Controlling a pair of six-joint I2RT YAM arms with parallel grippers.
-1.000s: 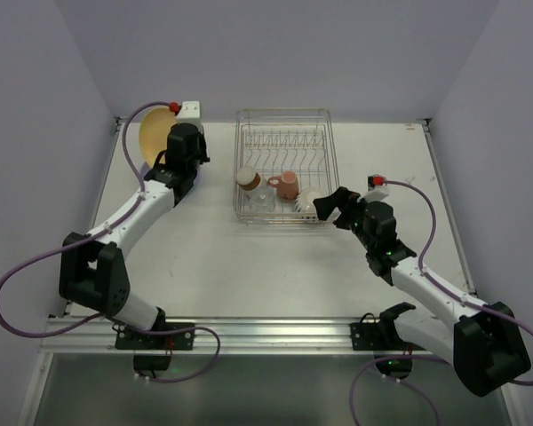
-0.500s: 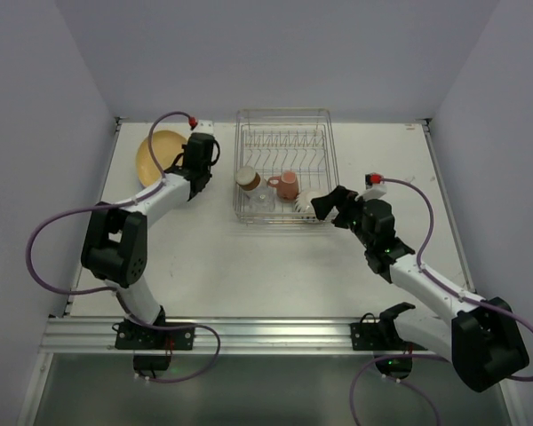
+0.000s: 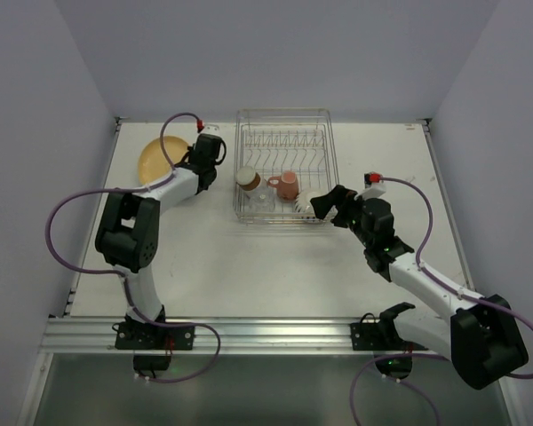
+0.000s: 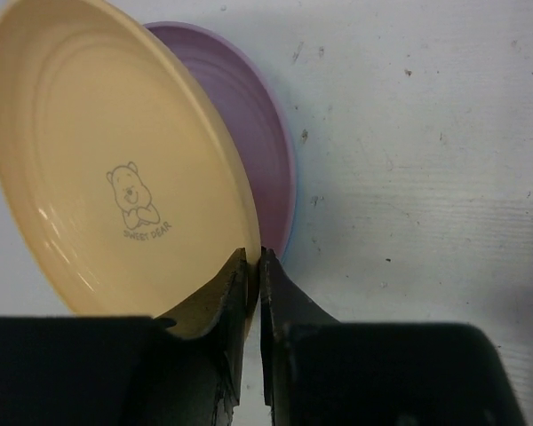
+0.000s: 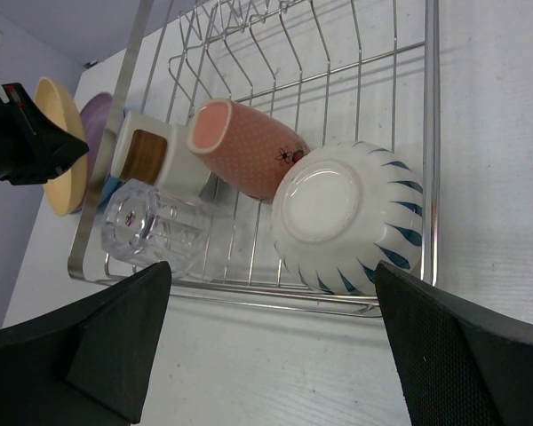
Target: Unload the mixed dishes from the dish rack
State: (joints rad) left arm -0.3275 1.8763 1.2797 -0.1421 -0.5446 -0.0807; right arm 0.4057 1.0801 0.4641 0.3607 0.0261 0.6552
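Note:
My left gripper (image 4: 253,253) is shut on the near rim of the yellow-orange plate (image 4: 115,169), which tilts over the purple plate (image 4: 271,169) lying on the table left of the dish rack (image 3: 284,122). From above, the yellow plate (image 3: 158,158) sits beside the left gripper (image 3: 198,164). The rack's front end holds a brown cup (image 5: 151,155), a pink mug (image 5: 244,146), a clear glass (image 5: 151,226) and a white cup (image 5: 346,217) with blue stripes, all upside down. My right gripper (image 5: 271,266) is open and empty just outside the rack's front right corner, facing the white cup (image 3: 306,201).
The rack's upright prongs (image 3: 284,142) at the back stand bare. A purple cable (image 3: 173,133) loops over the left arm above the plates. The table's left edge (image 3: 102,191) runs close to the plates. Bare tabletop (image 3: 266,266) lies between the two arms.
The left arm has swung its wrist toward the rack, and the yellow plate has come down from upright to leaning over the purple plate. The right gripper has edged slightly toward the rack.

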